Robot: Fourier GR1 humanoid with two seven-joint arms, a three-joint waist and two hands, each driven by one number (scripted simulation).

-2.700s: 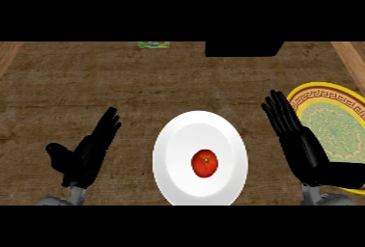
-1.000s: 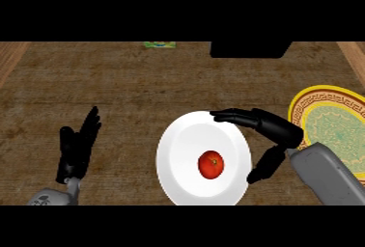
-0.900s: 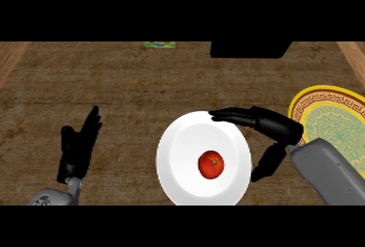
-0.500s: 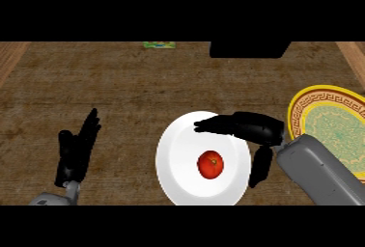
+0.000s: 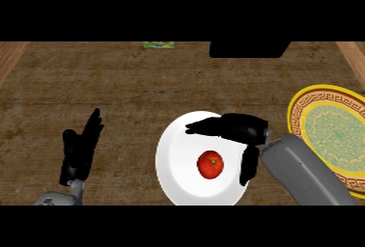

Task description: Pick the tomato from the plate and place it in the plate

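Hovering over the white plate (image 5: 175,159), the right hand (image 5: 239,129) is seen with fingers (image 5: 206,128) released; the tomato (image 5: 209,164) lies there, beside the thumb. Reach judged in hand; closing round the tomato is called for next.

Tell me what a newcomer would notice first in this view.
The eye goes first to the red tomato lying on the white plate at lower centre, with the black right hand arched over the plate just beyond it, not touching the tomato. Next comes the yellow patterned plate at the right edge. The left hand rests open at lower left.
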